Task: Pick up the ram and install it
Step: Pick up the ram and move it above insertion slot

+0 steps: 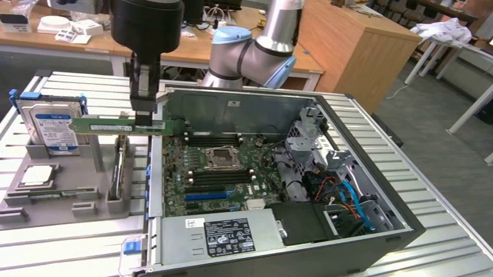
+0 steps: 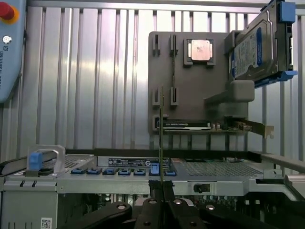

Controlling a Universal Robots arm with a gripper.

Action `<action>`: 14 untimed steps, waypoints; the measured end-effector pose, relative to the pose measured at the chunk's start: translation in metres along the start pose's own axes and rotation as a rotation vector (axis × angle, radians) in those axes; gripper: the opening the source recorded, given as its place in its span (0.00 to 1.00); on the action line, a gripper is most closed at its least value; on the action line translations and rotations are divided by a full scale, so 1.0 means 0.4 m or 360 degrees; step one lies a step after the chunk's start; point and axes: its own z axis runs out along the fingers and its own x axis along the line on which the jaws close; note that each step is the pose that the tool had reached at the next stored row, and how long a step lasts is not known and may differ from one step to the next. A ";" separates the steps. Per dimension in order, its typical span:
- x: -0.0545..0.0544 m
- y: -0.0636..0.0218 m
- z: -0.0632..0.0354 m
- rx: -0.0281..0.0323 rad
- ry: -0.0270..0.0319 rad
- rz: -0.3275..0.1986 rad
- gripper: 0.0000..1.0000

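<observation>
1. Closest to the exterior camera, a power supply (image 1: pixel 223 234) lay along the lower edge of the open computer case (image 1: pixel 362 248), which sat on the ribbed metal surface (image 1: pixel 69 254).
2. Beyond it, in the middle of the exterior view, the motherboard (image 1: pixel 223 167) showed its rows of black memory slots (image 1: pixel 216 138). They looked vacant to me, though their clips were too small to read.
3. At the lower left, a grey fixture (image 1: pixel 77 196) held a processor (image 1: pixel 34 176).
4. Above the case's left wall, left of centre, the ram (image 1: pixel 104 125) hung level in the air. The fingers (image 1: pixel 144 92) were pinched almost shut on it near one end, and nothing else touched it.
5. By my reckoning the pick-up was done and the carry was in hand. Seating the stick would call for its long edge to be lined up squarely over one slot.
6. Further back, a hard drive (image 1: pixel 54 124) stood upright in its holder, and the arm (image 1: pixel 254 46) rose before wooden desks.
7. In the wrist view the ram (image 2: pixel 162 138) showed edge-on between the fingers (image 2: pixel 153 190), so its chips, contact edge and notch could not be made out. The intended slot was unclear.
</observation>
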 end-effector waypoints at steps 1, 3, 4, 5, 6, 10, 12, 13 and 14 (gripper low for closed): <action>0.000 -0.004 0.000 -0.00007 0.00000 0.0000 0.12; 0.000 -0.012 -0.001 -0.00022 0.00001 0.0000 0.12; 0.000 -0.016 -0.001 -0.00030 0.00001 0.0000 0.12; 0.000 -0.020 -0.001 -0.00036 0.00001 0.0000 0.12; 0.000 -0.024 -0.001 -0.00042 0.00001 0.0000 0.12; 0.000 -0.040 -0.002 -0.00072 0.00001 0.0000 0.12; 0.000 -0.048 -0.003 -0.00086 0.00002 0.0000 0.12; 0.000 -0.052 -0.003 -0.00093 0.00002 0.0000 0.12; 0.000 -0.056 -0.003 -0.00098 0.00002 0.0000 0.12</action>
